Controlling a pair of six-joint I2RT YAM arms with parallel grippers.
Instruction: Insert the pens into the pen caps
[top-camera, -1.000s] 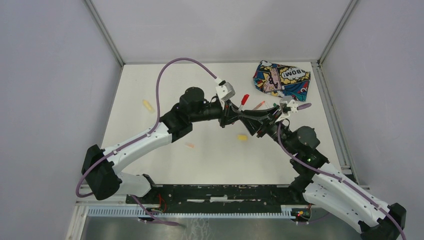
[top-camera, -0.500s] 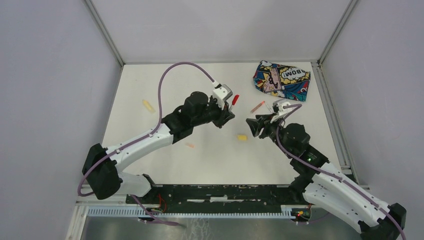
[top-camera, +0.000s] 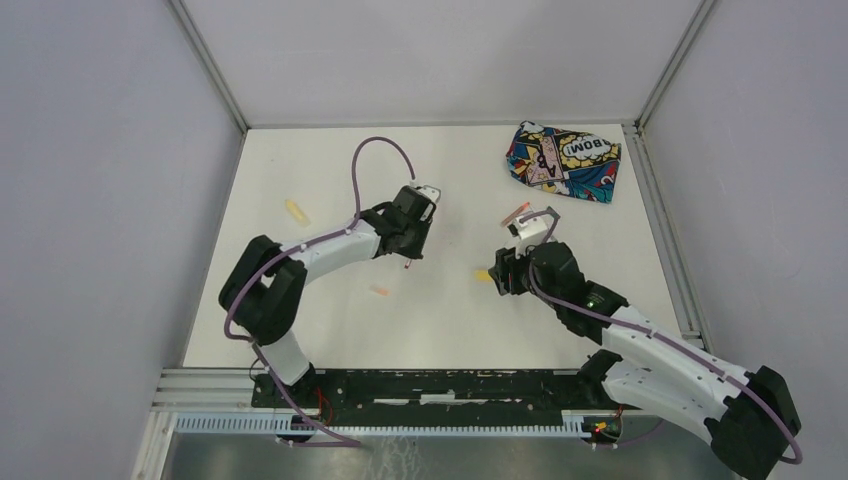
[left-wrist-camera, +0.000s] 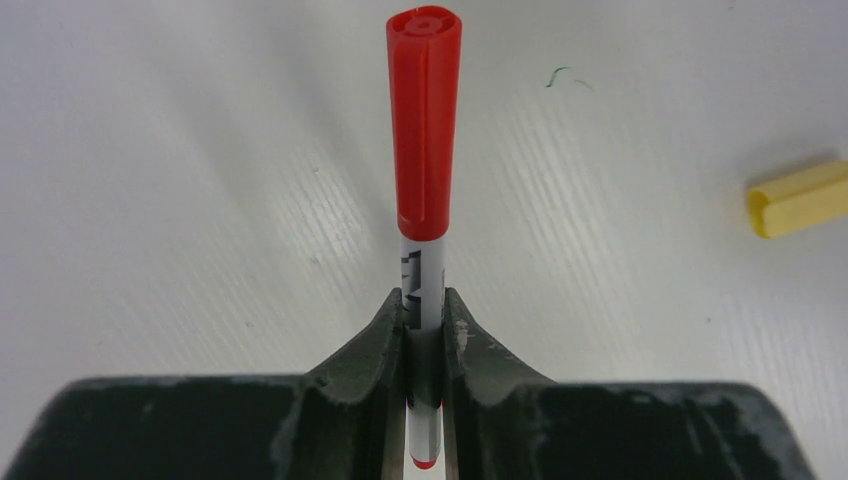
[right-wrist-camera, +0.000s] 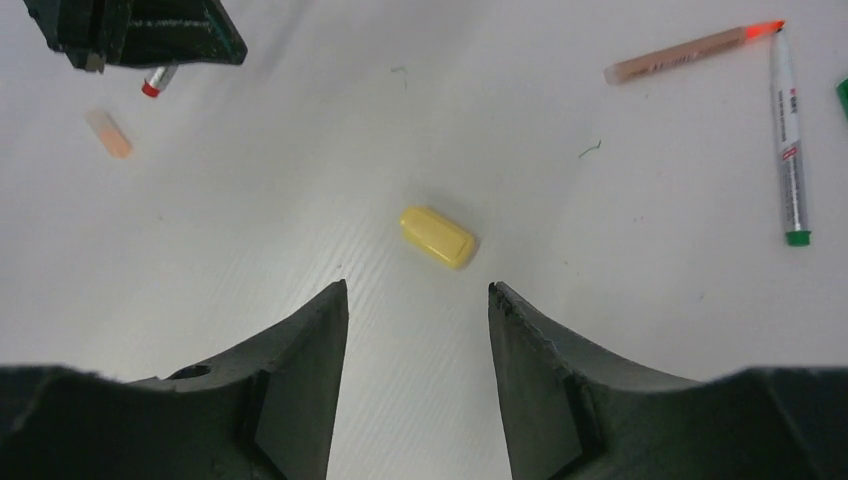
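Observation:
My left gripper (left-wrist-camera: 425, 305) is shut on a white-barrelled pen (left-wrist-camera: 424, 275) that wears a red cap (left-wrist-camera: 424, 130); it sits low over the table left of centre (top-camera: 408, 250). My right gripper (right-wrist-camera: 418, 290) is open and empty, with a yellow cap (right-wrist-camera: 438, 236) just ahead of its fingertips. The yellow cap also shows in the top view (top-camera: 483, 275). An orange pen (right-wrist-camera: 690, 50) and a white pen with a green end (right-wrist-camera: 788, 140) lie at the far right. An orange cap (right-wrist-camera: 108, 133) lies to the left. A yellow pen (top-camera: 296, 211) lies far left.
A comic-print pouch (top-camera: 562, 160) lies at the back right. A sliver of green (right-wrist-camera: 843, 100) shows at the right edge of the right wrist view. The left gripper (right-wrist-camera: 140, 35) with the pen's red end (right-wrist-camera: 155, 82) is at the top left of that view.
The two grippers were together at the table's middle and have moved apart. The left one carried the red-capped pen left and down. The right one drew back and lowered over the yellow cap.

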